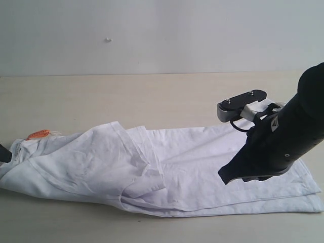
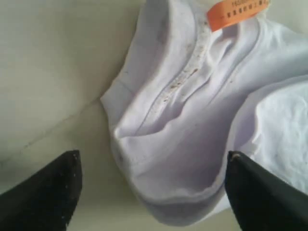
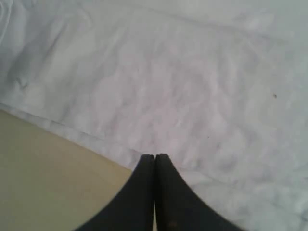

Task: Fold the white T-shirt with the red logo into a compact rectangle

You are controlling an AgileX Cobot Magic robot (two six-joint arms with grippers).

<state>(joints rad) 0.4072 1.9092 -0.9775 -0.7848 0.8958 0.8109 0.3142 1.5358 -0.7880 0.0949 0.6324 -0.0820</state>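
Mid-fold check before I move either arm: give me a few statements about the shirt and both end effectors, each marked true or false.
1. The left end effector is open at the collar end of the white T-shirt. True.
2. The right end effector is open. False: its fingers are pressed together, above the shirt near one edge.
3. An orange neck tag shows at the collar. True.
4. The red logo faces up in plain sight. False: no view shows it; only white cloth is visible.
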